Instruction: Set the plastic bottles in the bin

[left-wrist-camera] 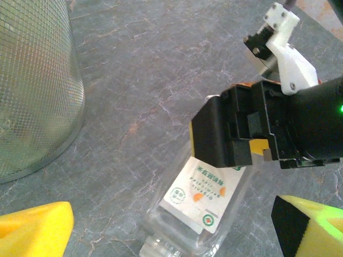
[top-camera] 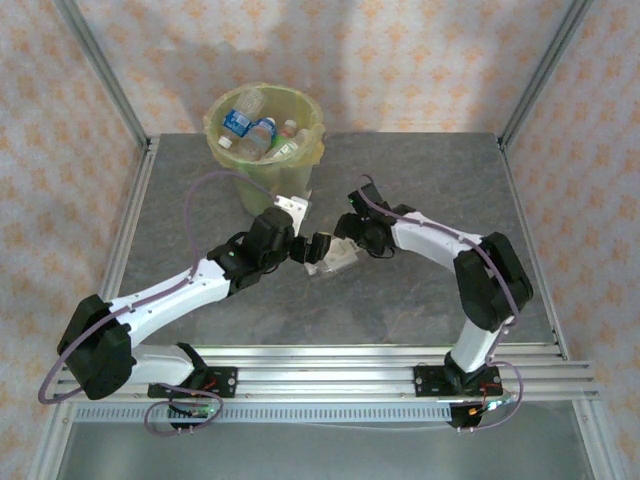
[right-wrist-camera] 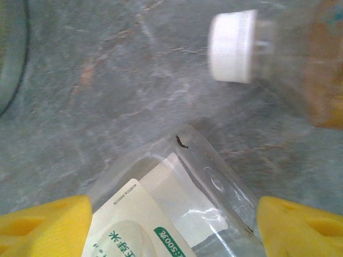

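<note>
A clear plastic bottle (left-wrist-camera: pixel 206 201) with a white and green label lies on the grey table, also in the top view (top-camera: pixel 336 262). My right gripper (right-wrist-camera: pixel 174 225) is opening, with a yellow finger on each side of that bottle (right-wrist-camera: pixel 177 209). In the left wrist view it (left-wrist-camera: pixel 252 144) appears as a black block over the bottle's base end. My left gripper (left-wrist-camera: pixel 171 227) stands wide open well above the bottle's neck end, pads well apart from it. A second bottle (right-wrist-camera: pixel 268 51) with a white cap and orange label lies just beyond. The bin (top-camera: pixel 262 125) at the back holds several bottles.
The bin's mesh wall (left-wrist-camera: pixel 32 91) rises close on the left of the left gripper. Both grippers (top-camera: pixel 318 248) (top-camera: pixel 347 238) meet at mid-table, just in front of the bin. Metal frame posts (top-camera: pixel 100 70) stand at the table's back corners.
</note>
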You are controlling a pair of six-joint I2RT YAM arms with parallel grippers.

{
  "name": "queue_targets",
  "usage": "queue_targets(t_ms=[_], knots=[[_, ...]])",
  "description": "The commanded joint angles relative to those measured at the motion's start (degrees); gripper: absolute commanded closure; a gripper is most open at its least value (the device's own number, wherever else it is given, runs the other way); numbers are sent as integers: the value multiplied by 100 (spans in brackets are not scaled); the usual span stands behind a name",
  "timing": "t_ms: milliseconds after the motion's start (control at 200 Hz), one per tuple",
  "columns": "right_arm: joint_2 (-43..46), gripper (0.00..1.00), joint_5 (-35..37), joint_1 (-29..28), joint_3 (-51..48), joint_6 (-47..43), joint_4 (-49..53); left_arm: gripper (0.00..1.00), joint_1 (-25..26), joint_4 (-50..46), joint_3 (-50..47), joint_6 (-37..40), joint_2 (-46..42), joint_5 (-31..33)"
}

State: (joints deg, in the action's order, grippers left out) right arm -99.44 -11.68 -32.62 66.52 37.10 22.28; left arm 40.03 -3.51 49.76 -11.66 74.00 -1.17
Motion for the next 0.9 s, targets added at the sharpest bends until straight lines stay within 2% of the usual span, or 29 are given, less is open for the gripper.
queue_targets(t_ms=[0, 185, 405, 540, 701, 891], knots=[[-15, 18, -278, -34, 338, -256, -100, 3, 22, -235, -23, 154, -138, 74], [187, 12, 356, 31, 903, -414, 801, 0, 29, -1023, 315, 224, 115, 18], [832, 0, 1421, 388, 1082, 8, 2062, 0, 199, -1611, 859, 462, 568, -154], [1551, 1, 1973, 546, 803, 136, 2327, 0, 379, -1985, 1305, 696, 968, -132], [2246, 1, 2680, 573, 713, 225, 2733, 0, 505, -2829, 2180, 738, 1854, -109], [2743, 1, 2953, 581, 578, 304, 2878, 0, 660, -3524, 3063, 759, 2853, 201]])
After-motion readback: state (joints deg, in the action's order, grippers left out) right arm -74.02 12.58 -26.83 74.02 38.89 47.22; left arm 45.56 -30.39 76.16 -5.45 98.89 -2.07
